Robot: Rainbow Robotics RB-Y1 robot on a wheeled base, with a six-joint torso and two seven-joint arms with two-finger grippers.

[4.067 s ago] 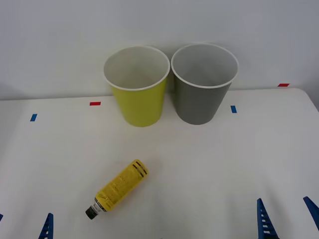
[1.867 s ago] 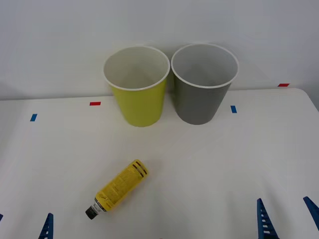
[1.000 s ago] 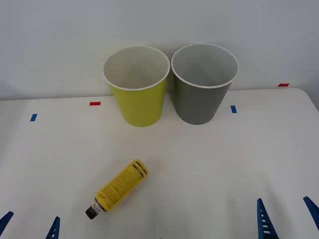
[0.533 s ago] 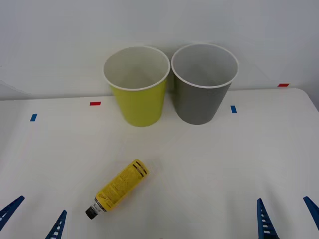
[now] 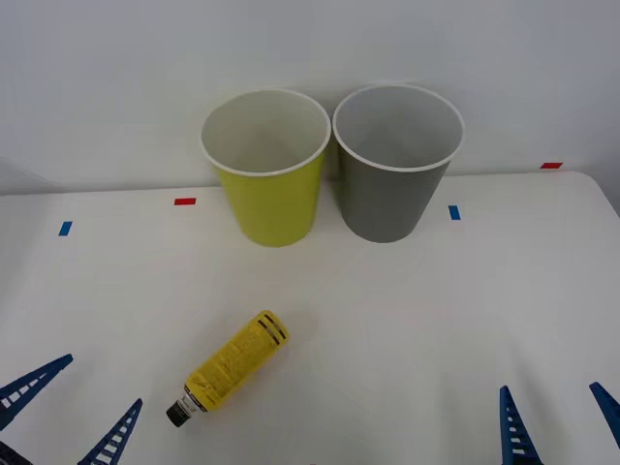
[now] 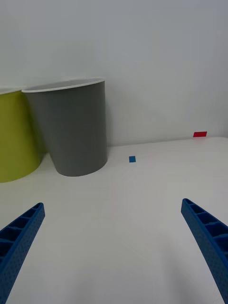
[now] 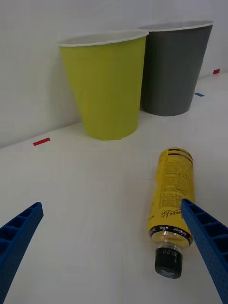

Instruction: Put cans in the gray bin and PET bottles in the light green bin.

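Observation:
A small PET bottle (image 5: pixel 231 365) with a yellow label and black cap lies on its side on the white table, cap toward the near left. In the left wrist view the PET bottle (image 7: pixel 173 199) lies just ahead of my fingers. The light green bin (image 5: pixel 266 167) and the gray bin (image 5: pixel 395 163) stand upright side by side at the back, both looking empty. My left gripper (image 5: pixel 68 412) is open at the near left, just left of the bottle's cap. At the near right edge my right gripper (image 5: pixel 557 417) stays open, far from the bottle.
Small red and blue tape marks (image 5: pixel 184 201) dot the table near the back and sides. A white wall rises right behind the bins. The table's right edge (image 5: pixel 605 199) runs well to the right of the gray bin.
My left gripper has come forward from the bottom left corner and turned toward the bottle. The bottle, bins and right gripper have not moved.

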